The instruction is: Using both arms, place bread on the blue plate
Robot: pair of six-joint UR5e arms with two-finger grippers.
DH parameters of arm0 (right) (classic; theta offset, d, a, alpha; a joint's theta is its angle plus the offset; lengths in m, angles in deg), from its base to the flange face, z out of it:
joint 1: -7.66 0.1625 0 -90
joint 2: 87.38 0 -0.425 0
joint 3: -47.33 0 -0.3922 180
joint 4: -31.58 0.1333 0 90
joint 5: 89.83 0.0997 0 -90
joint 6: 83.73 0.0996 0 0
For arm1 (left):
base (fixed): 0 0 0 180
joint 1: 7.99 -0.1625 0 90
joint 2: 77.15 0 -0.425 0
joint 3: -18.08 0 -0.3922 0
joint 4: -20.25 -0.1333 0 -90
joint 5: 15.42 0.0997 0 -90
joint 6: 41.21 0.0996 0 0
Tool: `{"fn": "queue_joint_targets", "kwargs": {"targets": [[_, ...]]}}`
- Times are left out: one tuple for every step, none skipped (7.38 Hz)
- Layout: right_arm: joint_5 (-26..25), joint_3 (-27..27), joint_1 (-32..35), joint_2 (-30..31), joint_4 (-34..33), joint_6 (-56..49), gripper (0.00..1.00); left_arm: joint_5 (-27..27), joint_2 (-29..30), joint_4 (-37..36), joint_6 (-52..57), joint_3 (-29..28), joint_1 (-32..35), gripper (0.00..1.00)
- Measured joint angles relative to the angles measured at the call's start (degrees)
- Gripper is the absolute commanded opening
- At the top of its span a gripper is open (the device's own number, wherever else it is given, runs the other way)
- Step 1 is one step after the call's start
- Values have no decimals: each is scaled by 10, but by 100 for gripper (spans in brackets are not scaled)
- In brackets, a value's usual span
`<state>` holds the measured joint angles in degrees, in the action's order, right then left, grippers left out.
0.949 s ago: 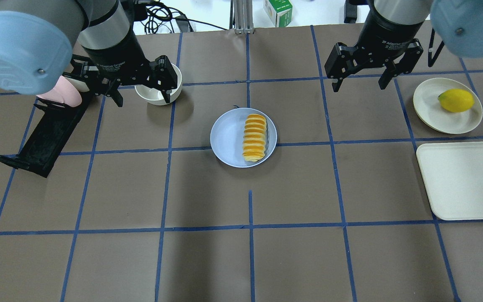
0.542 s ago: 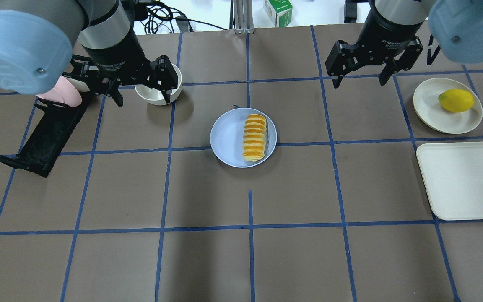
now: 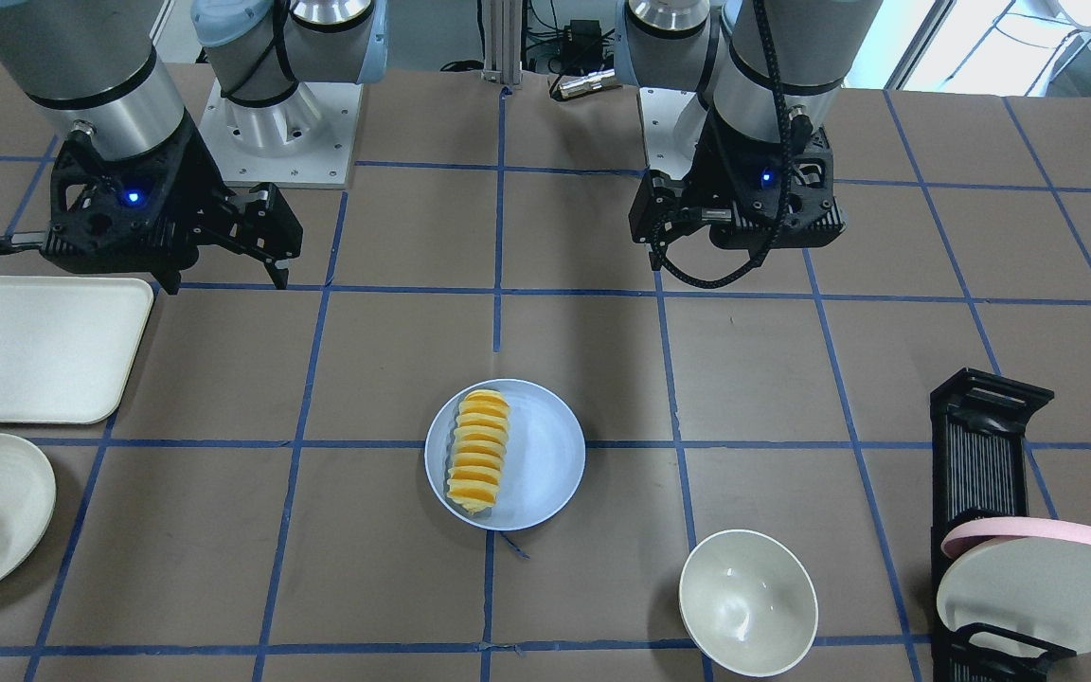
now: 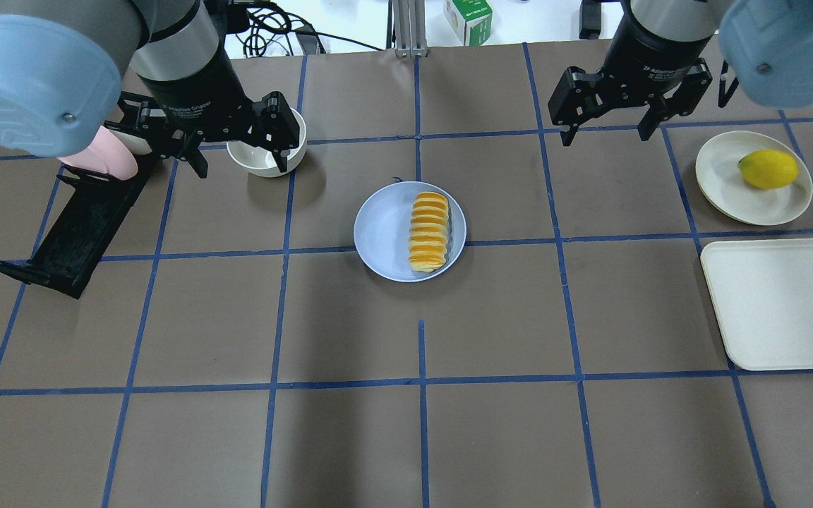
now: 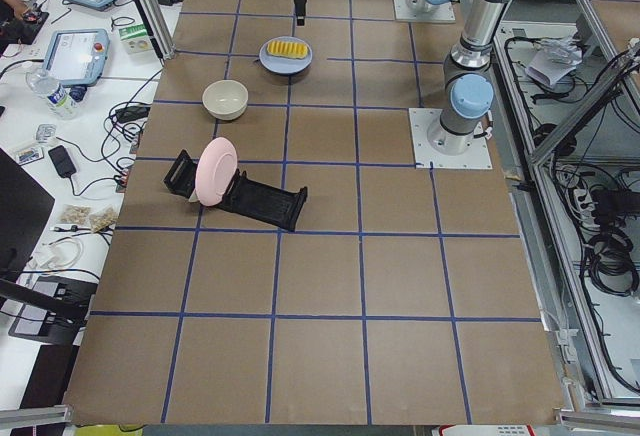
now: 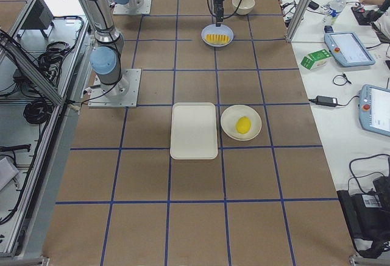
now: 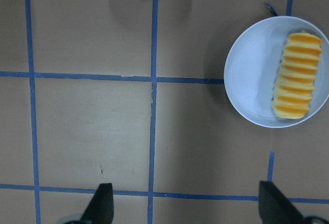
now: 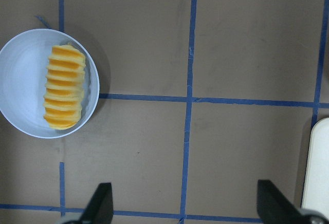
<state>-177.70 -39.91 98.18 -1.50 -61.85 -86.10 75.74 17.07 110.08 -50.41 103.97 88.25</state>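
Note:
The bread [image 4: 429,233] lies lengthwise on the right half of the blue plate [image 4: 385,233] at the table's middle. Nothing touches it. It also shows in the front view [image 3: 477,451] on the plate [image 3: 545,455]. My left gripper [image 4: 241,166] is open and empty, raised well short of the cream bowl, left of the plate. My right gripper [image 4: 605,134] is open and empty, raised right of the plate. The left wrist view shows the bread [image 7: 297,76] at the right, the right wrist view shows it [image 8: 62,87] at the left. Both views show spread fingertips.
A cream bowl [image 4: 265,152] sits ahead of my left gripper. A black dish rack [image 4: 75,226] holding a pink-rimmed plate [image 4: 103,159] stands at the far left. A white plate [image 4: 731,176] with a yellow fruit [image 4: 768,169] and a cream tray [image 4: 780,303] lie at the right.
My right gripper has drawn a little further back from the plate, still open. The left gripper has barely moved. The bread and plate have not moved.

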Motion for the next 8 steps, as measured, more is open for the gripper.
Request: {"fn": "queue_joint_targets", "kwargs": {"targets": [[0,0,0,0,-1,0,100,1,6,-1,0,-9,-1,100],[0,0,0,0,-2,-1,100,1,12,-4,0,-18,-1,100],[0,0,0,0,-2,-1,100,0,15,-8,0,-24,-1,100],[0,0,0,0,-3,-1,100,-2,16,-10,0,-24,-1,100],[0,0,0,0,-3,-1,100,-3,16,-11,0,-22,-1,100],[0,0,0,0,-3,-1,100,-2,16,-11,0,-21,0,100],[0,0,0,0,-3,-1,100,-1,16,-12,0,-20,0,100],[0,0,0,0,-3,-1,100,-1,15,-12,0,-20,0,100]]}}
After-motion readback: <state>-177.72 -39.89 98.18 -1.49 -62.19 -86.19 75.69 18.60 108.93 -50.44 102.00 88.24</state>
